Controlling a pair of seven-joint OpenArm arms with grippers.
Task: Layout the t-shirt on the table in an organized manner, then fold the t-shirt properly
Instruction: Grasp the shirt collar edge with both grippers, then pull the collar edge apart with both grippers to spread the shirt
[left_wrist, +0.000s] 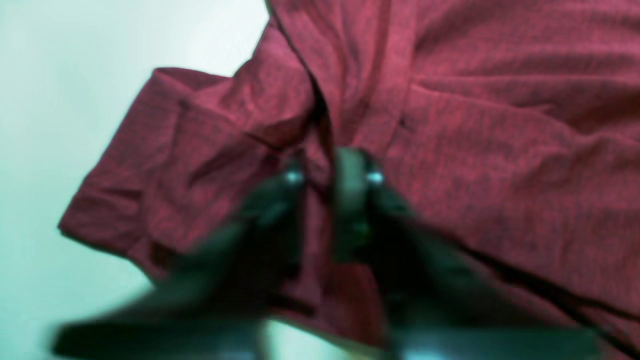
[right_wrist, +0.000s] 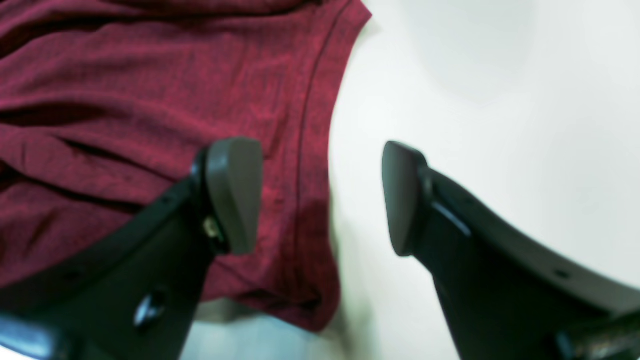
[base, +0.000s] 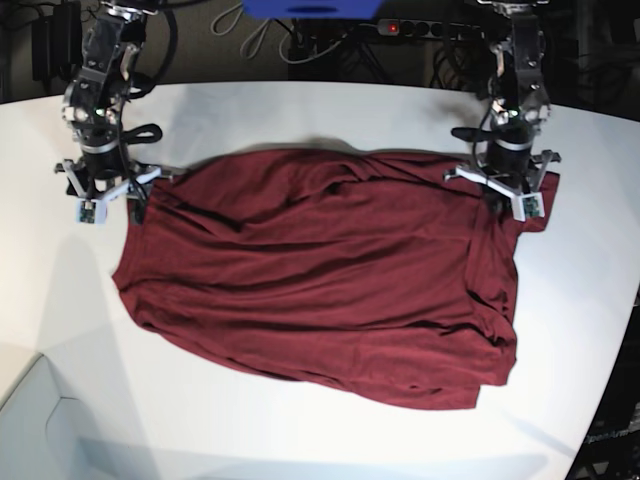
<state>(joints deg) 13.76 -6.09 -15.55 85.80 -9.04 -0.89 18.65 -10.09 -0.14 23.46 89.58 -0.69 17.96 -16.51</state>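
Observation:
The maroon t-shirt (base: 320, 280) lies spread and wrinkled across the white table (base: 300, 110). My left gripper (left_wrist: 327, 175) is shut on a bunched fold of the shirt (left_wrist: 500, 150) near a folded sleeve cuff; in the base view it sits at the shirt's far right corner (base: 503, 185). My right gripper (right_wrist: 317, 197) is open, low over the shirt's edge. One finger (right_wrist: 235, 195) is over the fabric (right_wrist: 125, 100) and the other is over bare table (right_wrist: 500, 100). In the base view it is at the shirt's far left corner (base: 105, 190).
Cables and a power strip (base: 405, 28) run along the table's far edge, beside a blue object (base: 310, 8). The table's curved edge (base: 615, 340) runs close to the shirt on the right. A grey corner (base: 30, 420) lies at the front left.

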